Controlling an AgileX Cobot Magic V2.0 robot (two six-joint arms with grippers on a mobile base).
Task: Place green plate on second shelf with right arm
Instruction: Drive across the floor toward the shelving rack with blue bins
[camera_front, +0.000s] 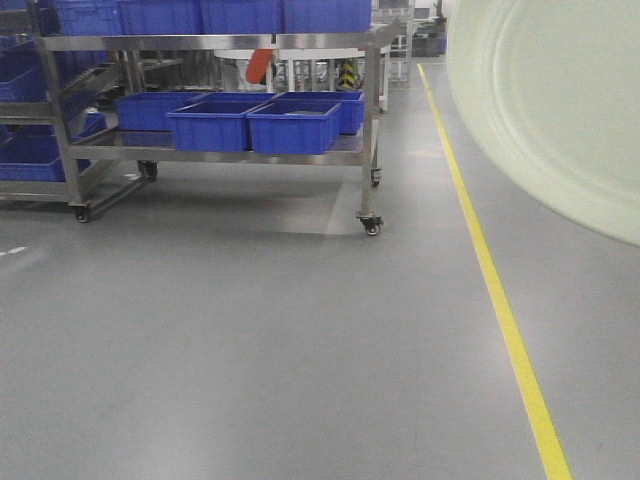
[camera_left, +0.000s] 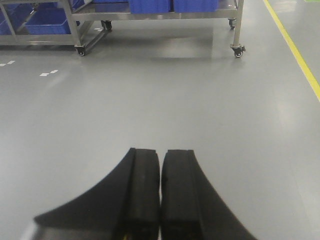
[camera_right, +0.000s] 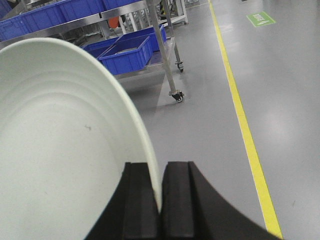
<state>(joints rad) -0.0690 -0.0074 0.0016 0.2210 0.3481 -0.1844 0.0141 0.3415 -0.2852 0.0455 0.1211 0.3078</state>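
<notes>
Green plate: gripped at its rim between the closed fingers of the right gripper, carried tilted in the air at 2 o'clock in the front view. Left gripper: fingers pressed together, nothing held. Shelf cart with blue bins: recorded at 11 o'clock, well apart.

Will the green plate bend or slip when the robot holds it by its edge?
Probably stiff: the green plate shows no sag though the right end effector pinches only its rim. It looks smooth, so it might slip or swing a little.
</notes>
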